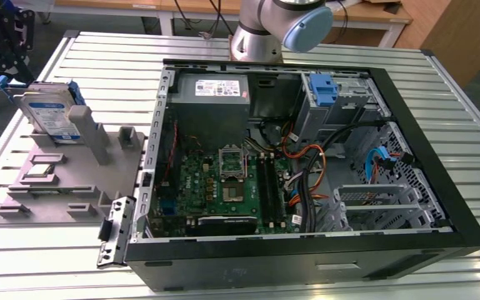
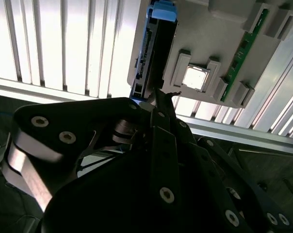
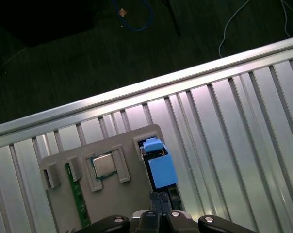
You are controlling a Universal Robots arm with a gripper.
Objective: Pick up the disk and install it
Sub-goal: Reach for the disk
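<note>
On grey fixture, disk upright, chip beside, hand pressed together nearby

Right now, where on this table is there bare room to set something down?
Bare table: between tray and arm base, and on the exterior view's right of the case. Crowded: inside the case, and the tray around the disk, with the tool over it.

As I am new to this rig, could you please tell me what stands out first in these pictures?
The open computer case fills the middle of the slatted table, its green motherboard exposed. On the exterior view's left the disk stands upright in a grey fixture, with blue side rails. In the second wrist view the gripper, jaws together, points toward the disk's edge.
</note>
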